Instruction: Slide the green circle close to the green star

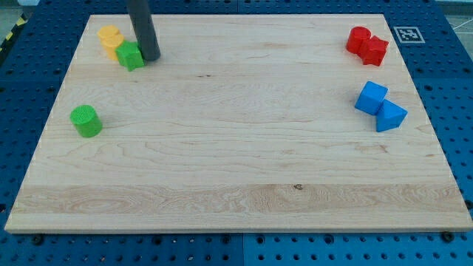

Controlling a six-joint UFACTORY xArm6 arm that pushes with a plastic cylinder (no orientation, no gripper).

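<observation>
Tip [151, 57] sat touching green star [131, 55], w/ green circle [86, 121] well below it. No grasping end effector; held nothing. Best approached circle from below, pushed up toward star.

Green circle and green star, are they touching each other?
Apart. The camera view shows bare wood between the green circle and the green star, which sits higher up beside my tip.

Colours on the pale wooden board [236, 170]

Green circle [86, 120], green star [131, 55], two yellow blocks [111, 39], two red blocks [367, 44], two blue blocks [380, 106]; dark grey rod, my tip [150, 58]; blue pegboard surround [458, 89].
</observation>
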